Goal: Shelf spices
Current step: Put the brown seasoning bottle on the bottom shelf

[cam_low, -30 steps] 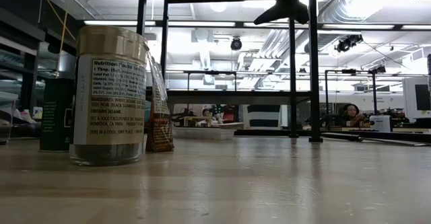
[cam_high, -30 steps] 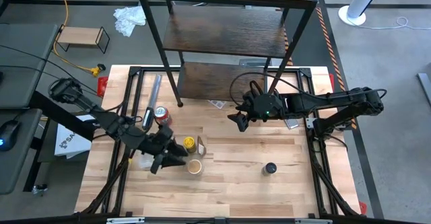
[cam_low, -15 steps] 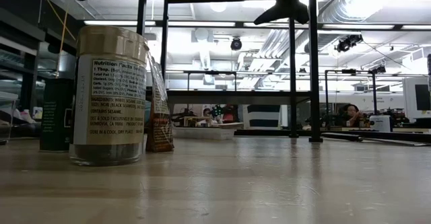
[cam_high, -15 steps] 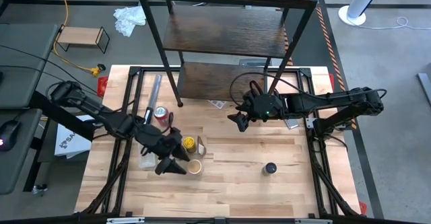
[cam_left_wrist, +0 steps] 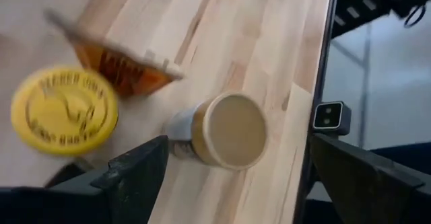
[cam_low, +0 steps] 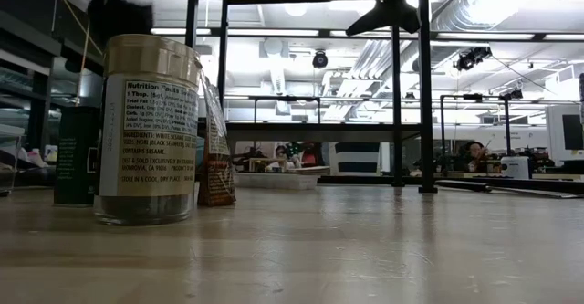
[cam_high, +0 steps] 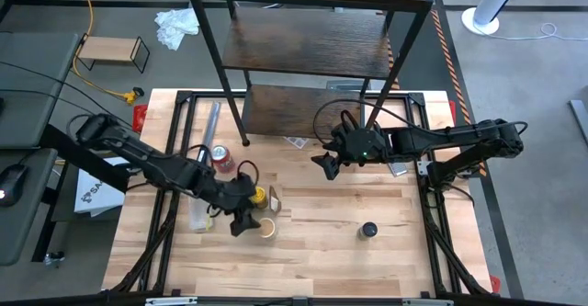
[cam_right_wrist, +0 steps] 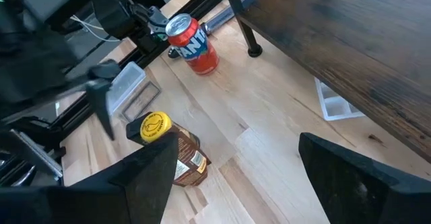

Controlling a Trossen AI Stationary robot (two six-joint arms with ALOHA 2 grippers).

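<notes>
On the table stand the tan-lidded jar point(cam_high: 266, 228) point(cam_left_wrist: 232, 130) point(cam_low: 146, 131), the yellow-lidded jar point(cam_high: 259, 196) point(cam_left_wrist: 64, 109) point(cam_right_wrist: 155, 126), a brown packet point(cam_high: 274, 198) point(cam_right_wrist: 185, 160) and, apart to the right, a dark-lidded jar point(cam_high: 368, 230). My left gripper point(cam_high: 242, 221) point(cam_left_wrist: 236, 183) is open and hovers just left of the tan-lidded jar, which shows between its fingers in the wrist view. My right gripper point(cam_high: 322, 165) is open and waits in the air in front of the shelf point(cam_high: 312, 49). The shelf's legs stand on the table's far part.
A red can point(cam_high: 220, 156) point(cam_right_wrist: 192, 42) stands left of the shelf's front leg. A flat clear plastic piece point(cam_high: 200, 216) lies beside my left arm. A small white item point(cam_high: 296, 142) lies by the lowest board point(cam_right_wrist: 363, 49). Bare wood lies between the jars.
My left gripper has moved toward the table's right, closing on the tan-lidded jar, and has turned from pointing right to pointing toward the near edge. It has come into the low view above the jar. The jars have stayed put.
</notes>
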